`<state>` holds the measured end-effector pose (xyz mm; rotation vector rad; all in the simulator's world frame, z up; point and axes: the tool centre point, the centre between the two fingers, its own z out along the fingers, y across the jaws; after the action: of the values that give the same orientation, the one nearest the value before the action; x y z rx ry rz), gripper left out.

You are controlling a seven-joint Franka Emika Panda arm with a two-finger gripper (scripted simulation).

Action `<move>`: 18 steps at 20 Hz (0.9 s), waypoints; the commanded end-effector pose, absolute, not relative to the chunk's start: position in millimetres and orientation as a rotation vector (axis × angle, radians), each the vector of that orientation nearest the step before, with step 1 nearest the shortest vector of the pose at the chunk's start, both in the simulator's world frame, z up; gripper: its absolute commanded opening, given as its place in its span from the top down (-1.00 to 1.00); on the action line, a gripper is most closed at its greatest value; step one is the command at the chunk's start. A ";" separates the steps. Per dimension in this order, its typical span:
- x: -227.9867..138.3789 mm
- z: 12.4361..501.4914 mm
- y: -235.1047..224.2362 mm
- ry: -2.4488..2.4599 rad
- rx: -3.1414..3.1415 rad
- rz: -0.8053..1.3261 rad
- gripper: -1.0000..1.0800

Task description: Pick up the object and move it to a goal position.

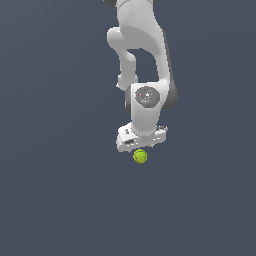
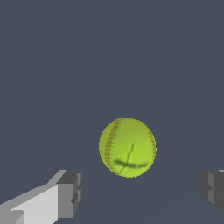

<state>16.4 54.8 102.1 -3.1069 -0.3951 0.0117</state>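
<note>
No legible text, labels or numbers anywhere.

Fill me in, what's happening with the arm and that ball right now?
The Panda arm is poised right above the yellow-green ball on the dark floor. In the wrist view the ball sits between the two fingers, which are spread wide and clear of it on both sides, so nothing is gripped yet. The gripper looks lined up for a grasp; closing on the ball seems the likely next move.

- Exterior view looked from a distance at the arm (image 1: pixel 142 65), cutting it off at the top.
- Wrist view sat close, facing past the tool (image 2: pixel 140 194).
- Both shared the ball (image 1: pixel 140 156).
</note>
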 end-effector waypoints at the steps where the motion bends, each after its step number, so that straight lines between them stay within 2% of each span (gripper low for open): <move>1: 19.9 95.4 57.4 -0.436 -3.108 0.003 -0.92; 9: 20.4 88.9 58.8 -0.450 -3.108 0.003 -0.92; 18: 19.9 48.2 59.0 -0.457 -3.108 0.000 -0.92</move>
<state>19.8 58.9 54.8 -3.1078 -0.4559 0.0020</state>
